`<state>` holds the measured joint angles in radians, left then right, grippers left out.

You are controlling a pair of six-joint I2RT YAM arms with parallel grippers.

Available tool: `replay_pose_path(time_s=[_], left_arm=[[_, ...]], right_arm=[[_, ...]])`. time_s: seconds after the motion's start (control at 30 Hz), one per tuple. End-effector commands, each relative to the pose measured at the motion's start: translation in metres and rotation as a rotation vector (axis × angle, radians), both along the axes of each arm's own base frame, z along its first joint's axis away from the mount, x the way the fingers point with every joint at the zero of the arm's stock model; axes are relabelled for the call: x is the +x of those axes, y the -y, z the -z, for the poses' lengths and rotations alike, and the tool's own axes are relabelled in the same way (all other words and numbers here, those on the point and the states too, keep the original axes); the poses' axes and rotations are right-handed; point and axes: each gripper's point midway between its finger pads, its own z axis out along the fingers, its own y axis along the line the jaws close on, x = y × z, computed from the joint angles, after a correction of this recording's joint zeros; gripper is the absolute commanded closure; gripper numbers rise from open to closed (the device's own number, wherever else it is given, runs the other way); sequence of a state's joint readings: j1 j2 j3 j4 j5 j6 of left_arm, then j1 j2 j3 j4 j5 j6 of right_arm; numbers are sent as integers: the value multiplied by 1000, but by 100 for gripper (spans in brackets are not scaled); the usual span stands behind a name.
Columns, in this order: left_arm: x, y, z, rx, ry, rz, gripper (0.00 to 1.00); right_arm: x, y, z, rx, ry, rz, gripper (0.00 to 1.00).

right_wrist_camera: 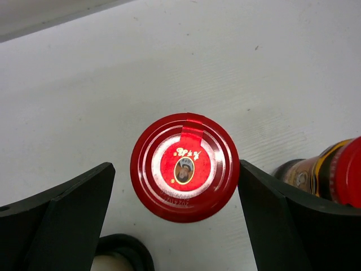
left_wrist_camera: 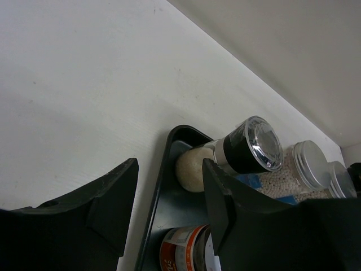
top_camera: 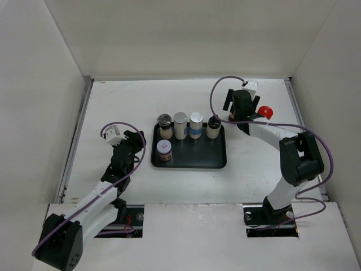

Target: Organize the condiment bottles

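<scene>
Stock on black tray [top_camera: 217, 162]: five items, upright. Far row, left to right: clear-topped grinder [top_camera: 164, 125], white-capped bottle [top_camera: 180, 125], blue-labelled bottle [top_camera: 196, 125], dark-capped bottle [top_camera: 213, 127]. Near left corner: red-labelled jar [top_camera: 164, 150].

Outstanding, by judgement: two items on the table [top_camera: 254, 164], right of the tray.
- First red-capped bottle [right_wrist_camera: 184, 167]: upright between the wide-spread jaws of the right gripper [right_wrist_camera: 176, 166], neither finger touching it.
- Second red-capped bottle [right_wrist_camera: 333, 175]: brown, just beside the first, on its right.

Left gripper [left_wrist_camera: 170, 169]: beside the tray's left rim, jaws part-way apart, holding nothing.

Open room: the tray's near row, right of the jar, probably fits both.

Edges: raised tray rim to clear; dark-capped bottle stands nearest the likely route.
</scene>
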<state>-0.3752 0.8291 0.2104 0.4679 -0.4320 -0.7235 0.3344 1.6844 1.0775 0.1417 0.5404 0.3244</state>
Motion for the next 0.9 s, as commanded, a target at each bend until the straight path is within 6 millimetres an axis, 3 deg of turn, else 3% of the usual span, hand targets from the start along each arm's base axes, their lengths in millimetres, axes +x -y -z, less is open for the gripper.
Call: replay_pose_path(time_s=[0.0,0.13,0.2,0.27,0.4,0.57,0.67,0.73,0.87], left_arm=[[3,4,-7,-21,32,11,53],[3,3,-9,-20,36,5,53],[3,2,-8,-20,35,5,53],[3,2,-9,-21,39,5,53],[3,1,-6,-18,29,3,53],[2,1,-10,-22,42,2,53],[2,1,-12,-27,52,6,53],[1,1,-13,-28,56,3,53],[1,1,-12,-29,55,6,52]], right_arm=[[22,-4,-9,36,46,-22,8],[25,1,-4,39,46,-3,21],[26,2,-6,41,52,6,37],[24,4,-16,45,74,13,45],[4,12,-72,40,211,49,49],[-42,1,-138,4,350,31,50],[-71,-17,-168,27,416,-29,51],[-94,-40,-184,42,448,-106,51],[-133,-90,-197,69,476,-279,52]])
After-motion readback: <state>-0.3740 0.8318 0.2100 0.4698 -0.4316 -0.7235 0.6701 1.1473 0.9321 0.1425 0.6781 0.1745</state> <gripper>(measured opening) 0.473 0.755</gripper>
